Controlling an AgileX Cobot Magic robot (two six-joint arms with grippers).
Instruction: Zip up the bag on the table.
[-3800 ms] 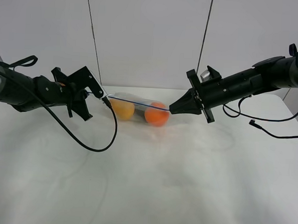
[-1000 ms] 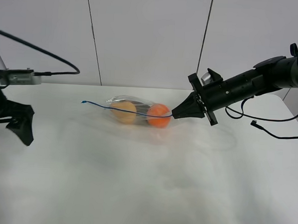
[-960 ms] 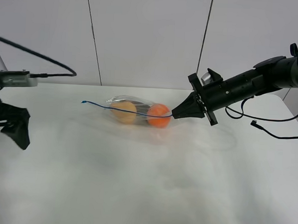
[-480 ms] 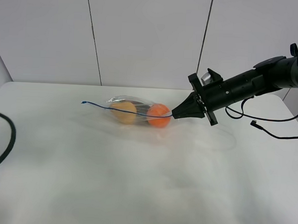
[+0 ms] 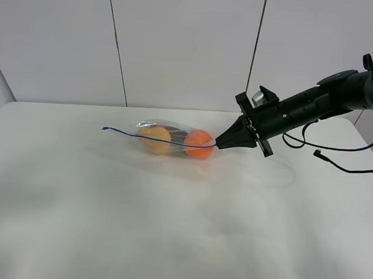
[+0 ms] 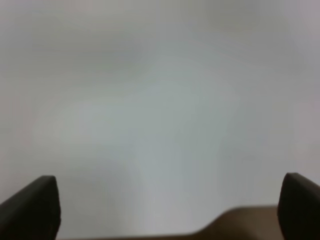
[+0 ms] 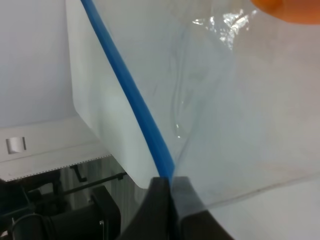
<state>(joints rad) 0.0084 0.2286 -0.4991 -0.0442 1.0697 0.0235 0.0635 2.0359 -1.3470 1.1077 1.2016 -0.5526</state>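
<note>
Light is bright, soft and even, and the white worktop (image 5: 169, 226) shows hardly any shadow. The high view is sharp throughout. The left wrist view is a pale, featureless blur with dark smears at 5 and 7 o'clock. In the right wrist view the bag (image 7: 225, 110) catches small white glints near 1 o'clock.

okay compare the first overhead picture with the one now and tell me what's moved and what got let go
The left pincer let go of the far end of the blue zip strip and withdrew out of the overhead view; its wrist view shows open fingertips over blank surface. The freed strip end now trails loose over the table. The right pincer stayed shut on its end of the strip, and the bag with its fruit barely shifted.
</note>
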